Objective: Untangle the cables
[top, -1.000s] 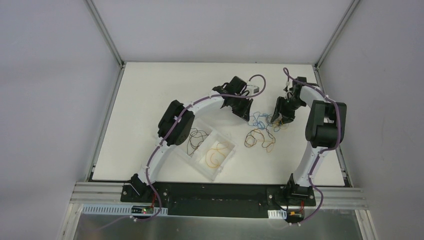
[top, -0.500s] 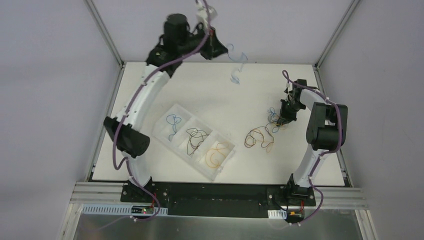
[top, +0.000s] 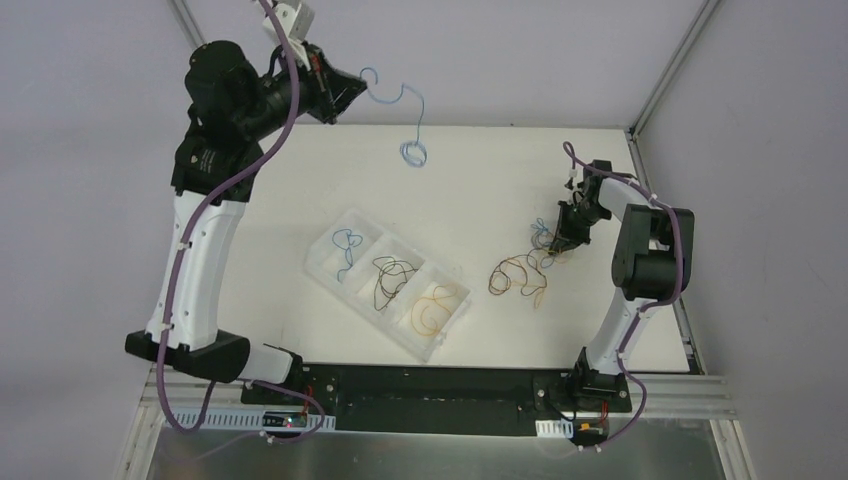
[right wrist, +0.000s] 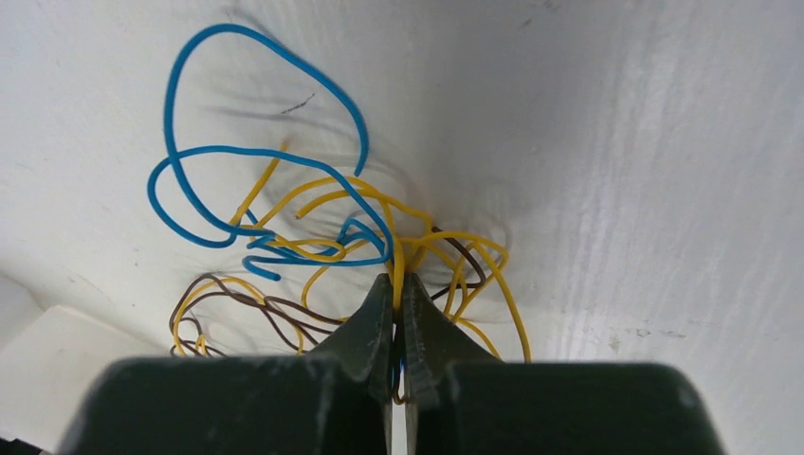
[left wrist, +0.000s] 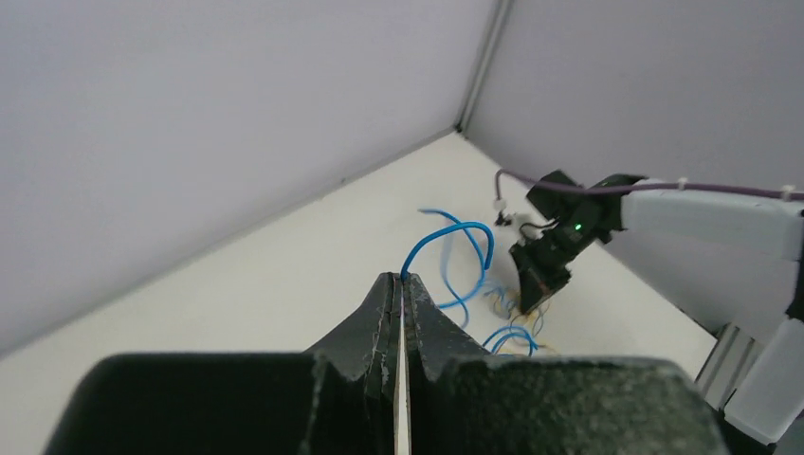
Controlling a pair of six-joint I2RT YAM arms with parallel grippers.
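Note:
My left gripper (top: pixel 352 88) is raised high at the back left, shut on a curly blue cable (top: pixel 408 125) that hangs free above the table; the left wrist view shows the blue cable (left wrist: pixel 453 237) rising from the closed left gripper (left wrist: pixel 401 277). My right gripper (top: pixel 557 245) is down at the table's right, shut on a tangle of yellow, blue and brown cables (top: pixel 520 275). In the right wrist view the right gripper (right wrist: pixel 397 281) pinches a yellow cable (right wrist: pixel 396 254) among blue loops (right wrist: pixel 204 180) and brown strands (right wrist: pixel 246 301).
A clear three-compartment tray (top: pixel 327 270) lies mid-table, holding a blue cable (top: pixel 346 242), a black cable (top: pixel 393 277) and a yellow cable (top: pixel 435 308), one per compartment. Grey walls stand close behind and to both sides.
My left arm has swung up and to the back left, lifting a blue cable out of the tangle. The right gripper has stayed on the tangle, shifting slightly.

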